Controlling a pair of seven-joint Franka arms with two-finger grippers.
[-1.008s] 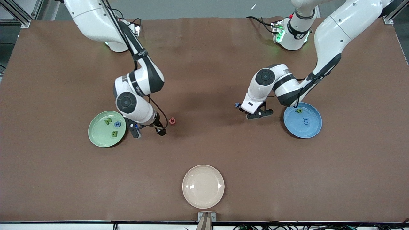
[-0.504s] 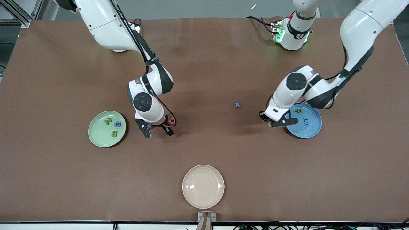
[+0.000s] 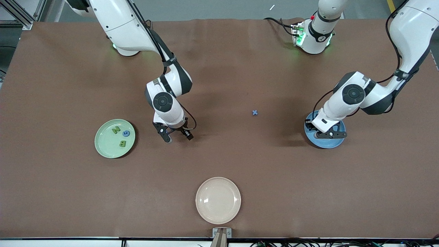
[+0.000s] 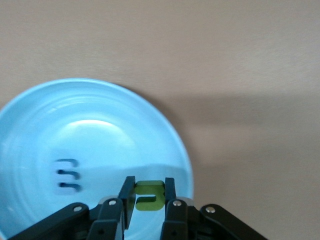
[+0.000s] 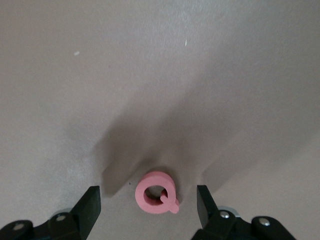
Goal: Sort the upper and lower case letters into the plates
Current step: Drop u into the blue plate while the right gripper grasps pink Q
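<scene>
Front view: high, across the brown table, facing both arm bases. Left wrist view: close above the glossy sky-blue round plate, shared with front. Right wrist view: close over bare tabletop.

A wide brown counter carries three round plates: a mint green plate toward the right arm's end, a sky blue plate toward the left arm's end, and a cream plate nearest the front camera. A pink Q and a blue x lie on the bare surface.
</scene>
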